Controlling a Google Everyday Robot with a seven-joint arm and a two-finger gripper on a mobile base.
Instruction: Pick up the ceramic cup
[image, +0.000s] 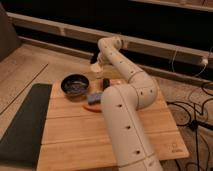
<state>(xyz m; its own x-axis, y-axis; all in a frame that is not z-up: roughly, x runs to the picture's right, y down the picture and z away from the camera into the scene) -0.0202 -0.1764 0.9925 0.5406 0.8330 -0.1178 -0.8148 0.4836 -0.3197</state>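
The ceramic cup (97, 70) is a small cream-white cup at the far edge of the wooden table (150, 125), just right of the dark round bowl (75, 84). My white arm rises from the front, bends at the right and reaches back over the table. The gripper (99, 64) hangs down from the wrist right at the cup and partly covers its top. Whether it holds the cup does not show.
A blue object (94, 97) and a flat orange object (91, 107) lie in front of the bowl, close to my arm. A dark mat (22, 125) lies along the table's left side. Cables (195, 107) run on the floor at the right. A dark wall is behind.
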